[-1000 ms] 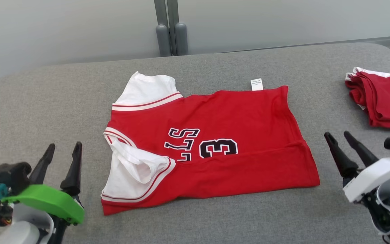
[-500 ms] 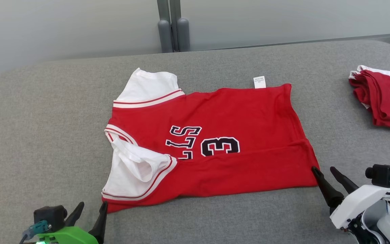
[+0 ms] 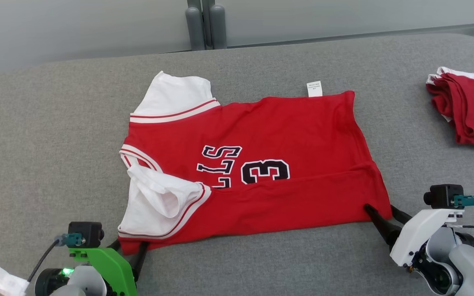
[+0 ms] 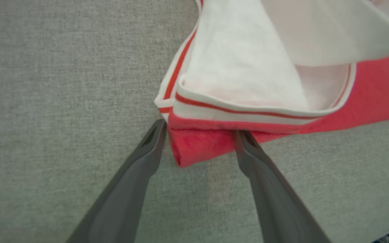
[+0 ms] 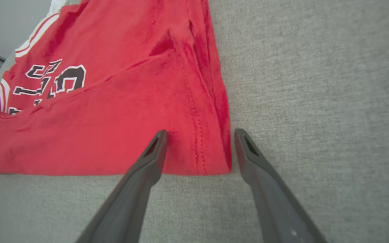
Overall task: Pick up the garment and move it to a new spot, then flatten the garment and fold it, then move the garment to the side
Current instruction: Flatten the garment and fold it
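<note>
**Desk:** Where does it lie?

**Operator:** On the grey table (image 3: 56, 123), mid-frame: the red garment (image 3: 270, 135), long axis left to right. My left gripper (image 3: 130, 248) straddles its lower-left corner, my right gripper (image 3: 380, 207) the lower-right, both spread, neither pinching, each equally near.

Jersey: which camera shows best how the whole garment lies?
The head view: the whole red jersey lies spread on the grey table, near edge folded over. The left wrist view gives its sleeve-side corner between the fingers of the open left gripper; the right wrist view, its hem corner.
</note>
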`<state>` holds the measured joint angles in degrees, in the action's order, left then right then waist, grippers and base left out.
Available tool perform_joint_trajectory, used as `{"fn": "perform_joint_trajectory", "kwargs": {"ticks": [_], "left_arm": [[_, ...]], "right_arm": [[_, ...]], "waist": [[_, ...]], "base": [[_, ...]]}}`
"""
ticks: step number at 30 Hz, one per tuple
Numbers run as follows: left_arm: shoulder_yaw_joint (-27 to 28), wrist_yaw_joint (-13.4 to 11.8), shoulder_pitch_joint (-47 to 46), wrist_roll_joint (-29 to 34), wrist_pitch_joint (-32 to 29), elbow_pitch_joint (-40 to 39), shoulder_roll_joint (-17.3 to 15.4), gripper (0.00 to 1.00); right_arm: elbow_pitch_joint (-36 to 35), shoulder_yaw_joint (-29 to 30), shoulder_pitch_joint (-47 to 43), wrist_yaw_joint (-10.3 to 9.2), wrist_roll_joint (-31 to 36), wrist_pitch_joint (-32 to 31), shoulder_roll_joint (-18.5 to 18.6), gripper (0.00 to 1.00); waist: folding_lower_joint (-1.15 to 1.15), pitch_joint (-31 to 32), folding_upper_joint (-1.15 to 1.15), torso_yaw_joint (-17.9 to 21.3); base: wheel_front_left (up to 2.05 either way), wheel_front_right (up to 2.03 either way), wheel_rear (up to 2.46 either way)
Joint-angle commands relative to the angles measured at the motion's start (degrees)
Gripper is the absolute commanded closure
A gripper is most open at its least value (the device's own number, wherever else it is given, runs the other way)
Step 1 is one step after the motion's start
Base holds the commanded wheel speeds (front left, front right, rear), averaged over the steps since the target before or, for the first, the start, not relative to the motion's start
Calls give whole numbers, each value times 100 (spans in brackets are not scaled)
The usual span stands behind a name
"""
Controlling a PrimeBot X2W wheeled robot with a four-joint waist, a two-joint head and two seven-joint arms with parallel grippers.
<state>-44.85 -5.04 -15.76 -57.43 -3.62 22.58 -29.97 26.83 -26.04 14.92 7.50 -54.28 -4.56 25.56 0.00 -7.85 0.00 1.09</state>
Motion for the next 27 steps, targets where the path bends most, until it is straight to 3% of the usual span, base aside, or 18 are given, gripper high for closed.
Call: {"fn": "perform_joint_trajectory", "kwargs": {"ticks": [1, 2, 3, 4, 5, 6, 7, 17, 27], "left_arm": [[-69, 81, -98, -40, -149, 118, 50, 0], [-85, 124, -132, -93, -224, 153, 83, 1], [-102, 164, -165, -118, -309, 192, 100, 20], [-123, 168, -186, -130, -378, 213, 95, 61], [-137, 187, -200, -166, -444, 224, 93, 96], [-114, 229, -199, -236, -492, 206, 108, 100], [-107, 242, -192, -257, -549, 188, 113, 100], [-177, 237, 42, -491, -1201, -662, -447, 100], [-240, -171, 690, -830, -1880, -1828, -1195, 100]], "right_arm": [[53, -47, 88, -1, 57, -109, -50, 0], [73, -60, 114, -1, 51, -170, -66, 0], [97, -85, 132, -2, 34, -246, -82, 16], [115, -107, 144, -1, 34, -299, -88, 50], [129, -133, 153, -1, 37, -368, -92, 65], [136, -150, 154, -1, 25, -417, -97, 91], [134, -160, 157, -1, 17, -450, -95, 100], [-227, -73, -72, -2, -79, -848, 288, 100], [-726, 603, -949, -7, 6, -1618, 663, 100]], "waist": [[0, -41, 0, 19], [0, -47, 0, 22], [0, -50, 0, 23], [0, -46, 0, 24], [0, -36, 0, 22], [0, -27, 0, 18], [0, -13, 0, 13], [0, 254, 0, -55], [0, 355, 0, -33]], "base": [[0, 0, 0], [0, 0, 0], [0, 0, 0], [0, 0, 0], [0, 0, 0], [0, 0, 0], [0, 0, 0], [0, 0, 0], [0, 0, 0]]}}
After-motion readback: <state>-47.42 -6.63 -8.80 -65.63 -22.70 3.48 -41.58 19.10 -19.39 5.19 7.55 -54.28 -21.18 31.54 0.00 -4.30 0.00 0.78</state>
